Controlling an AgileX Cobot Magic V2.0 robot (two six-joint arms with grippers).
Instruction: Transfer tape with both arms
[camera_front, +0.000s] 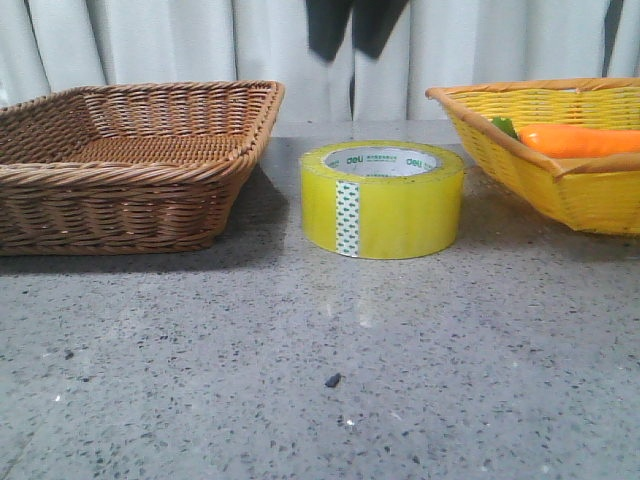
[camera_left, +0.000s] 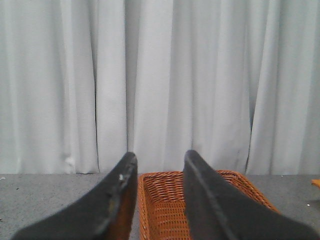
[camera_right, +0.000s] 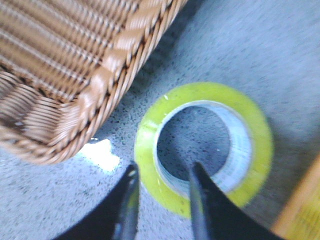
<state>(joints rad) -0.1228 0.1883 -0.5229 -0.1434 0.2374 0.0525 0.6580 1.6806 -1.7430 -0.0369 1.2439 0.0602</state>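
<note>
Grey speckled stone worktop (camera_front: 320, 380), bare along its near edge apart from a small dark speck (camera_front: 333, 380). Mid-worktop, roughly centred btwn left & right edges, the wide roll of yellow packing tape (camera_front: 383, 199) lies flat, hole up, w/ a white inner core printed in green & a white green-patterned strip on its side. Towards the left edge, a brown woven wicker basket (camera_front: 130, 165), near the tape but not touching. Towards the right edge, a yellow woven basket (camera_front: 560, 170) w/ an orange carrot (camera_front: 580, 139) inside. White pleated curtain (camera_front: 180, 45) behind the far edge.

Right wrist view: right gripper (camera_right: 162, 192) hangs over the tape (camera_right: 260, 140), dark fingers (camera_right: 127, 200) spread w/ a gap, well above the roll's near wall, gripping nothing; brown basket rim (camera_right: 105, 80) alongside.

Left wrist view: left gripper (camera_left: 159, 187) held up over the brown basket (camera_left: 165, 210), facing the curtain, fingers (camera_left: 210, 200) spread & empty.
</note>
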